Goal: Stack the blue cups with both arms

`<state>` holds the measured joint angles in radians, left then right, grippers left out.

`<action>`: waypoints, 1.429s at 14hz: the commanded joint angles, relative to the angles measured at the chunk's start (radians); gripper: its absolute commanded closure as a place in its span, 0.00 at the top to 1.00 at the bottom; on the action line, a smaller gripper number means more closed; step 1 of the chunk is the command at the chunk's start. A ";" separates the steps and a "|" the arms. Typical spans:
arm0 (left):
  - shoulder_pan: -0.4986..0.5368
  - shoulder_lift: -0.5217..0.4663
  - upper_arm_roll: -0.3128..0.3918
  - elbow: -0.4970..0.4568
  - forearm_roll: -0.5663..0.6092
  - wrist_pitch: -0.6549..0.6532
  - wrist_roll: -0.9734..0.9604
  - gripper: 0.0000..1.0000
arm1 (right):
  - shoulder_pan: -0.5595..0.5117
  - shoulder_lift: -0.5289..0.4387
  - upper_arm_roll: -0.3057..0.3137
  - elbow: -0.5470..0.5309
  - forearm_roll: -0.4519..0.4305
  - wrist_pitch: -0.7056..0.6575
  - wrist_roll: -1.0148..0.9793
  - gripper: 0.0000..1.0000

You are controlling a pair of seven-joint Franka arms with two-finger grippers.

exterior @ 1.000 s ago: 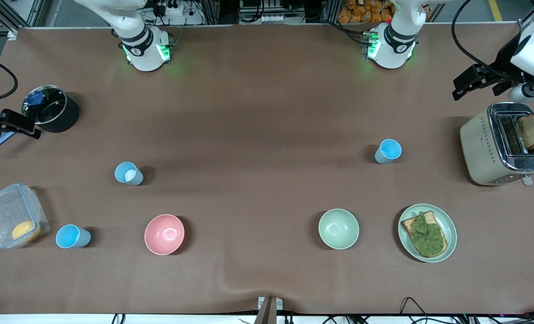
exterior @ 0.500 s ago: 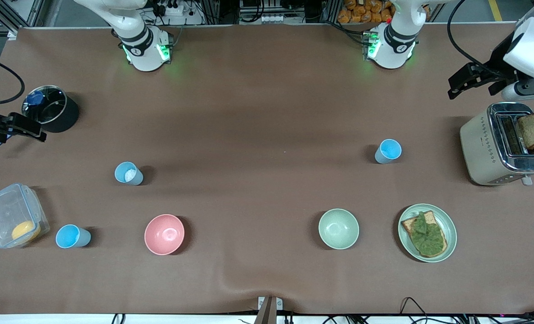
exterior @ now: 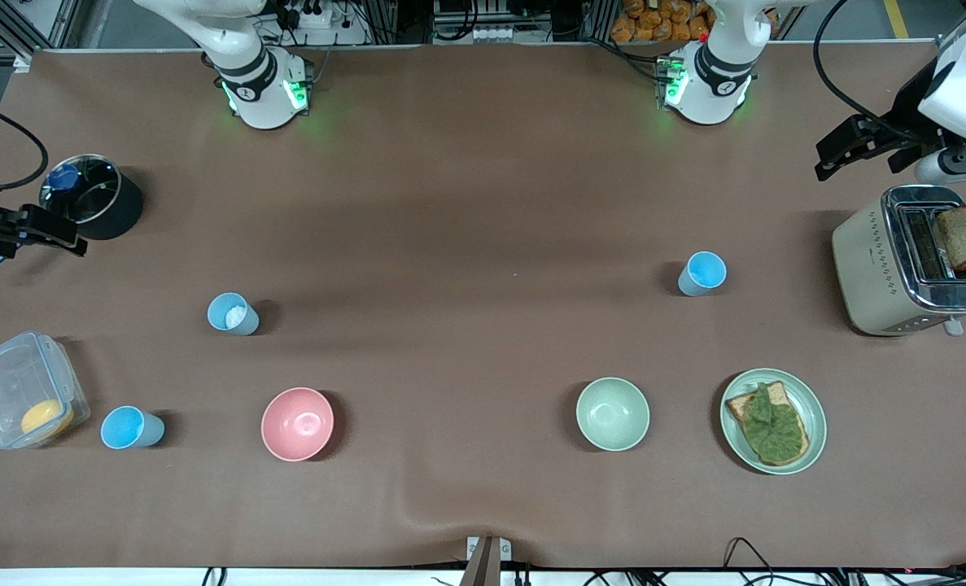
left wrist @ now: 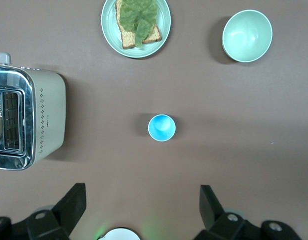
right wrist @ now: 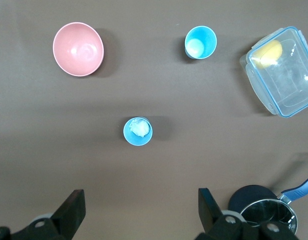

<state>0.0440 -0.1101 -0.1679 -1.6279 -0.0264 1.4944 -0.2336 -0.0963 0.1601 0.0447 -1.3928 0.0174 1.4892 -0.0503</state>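
Observation:
Three blue cups stand upright and apart on the brown table. A grey-blue cup [exterior: 233, 314] with a white bit inside is toward the right arm's end; it also shows in the right wrist view [right wrist: 138, 131]. A sky-blue cup [exterior: 130, 428] stands beside the clear box and shows in the right wrist view [right wrist: 200, 42]. Another sky-blue cup [exterior: 701, 273] is toward the left arm's end and shows in the left wrist view [left wrist: 161, 127]. My left gripper [exterior: 824, 165] [left wrist: 142, 205] is open and empty, high beside the toaster. My right gripper [exterior: 72, 242] [right wrist: 140, 207] is open and empty, high beside the pot.
A pink bowl [exterior: 297, 423] and a pale green bowl [exterior: 612, 413] sit near the front camera. A plate [exterior: 808, 403] holds toast with greens. A toaster [exterior: 881, 260] stands at the left arm's end. A black pot [exterior: 104, 213] and a clear box [exterior: 10, 382] are at the right arm's end.
The right gripper has edged slightly inward from the table's end beside the pot. The left gripper has shifted only a little. The cups have not moved.

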 commanded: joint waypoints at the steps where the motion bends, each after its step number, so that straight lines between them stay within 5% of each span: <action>1: 0.008 0.003 -0.004 0.016 -0.017 -0.017 0.005 1.00 | -0.017 -0.030 -0.002 -0.034 0.010 0.002 0.001 1.00; 20: 0.008 0.001 -0.010 0.016 -0.018 -0.017 0.005 1.00 | -0.068 -0.034 -0.003 -0.035 0.056 -0.044 -0.075 1.00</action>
<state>0.0438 -0.1101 -0.1724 -1.6278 -0.0264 1.4944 -0.2336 -0.1474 0.1557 0.0331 -1.3993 0.0558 1.4476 -0.1105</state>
